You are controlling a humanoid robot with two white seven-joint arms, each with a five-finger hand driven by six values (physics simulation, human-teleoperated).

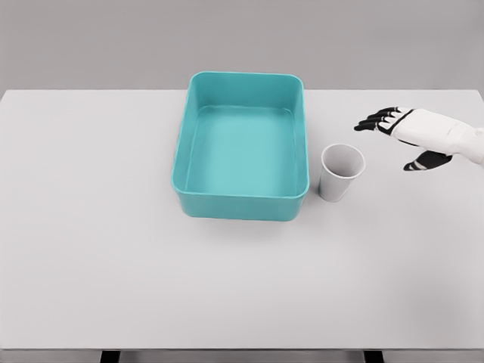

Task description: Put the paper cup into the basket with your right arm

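Note:
A white paper cup (340, 172) stands upright on the table, just right of the teal basket (242, 198). The basket is a rectangular tub with nothing inside it. My right hand (395, 138) comes in from the right edge and hovers a short way right of the cup, slightly behind it. Its black fingers (376, 121) are spread and point left toward the cup, the thumb hanging lower; it holds nothing and does not touch the cup. My left arm does not show.
The pale grey table (106, 242) stretches across the whole view, with its front edge near the bottom. A grey wall rises behind the far edge.

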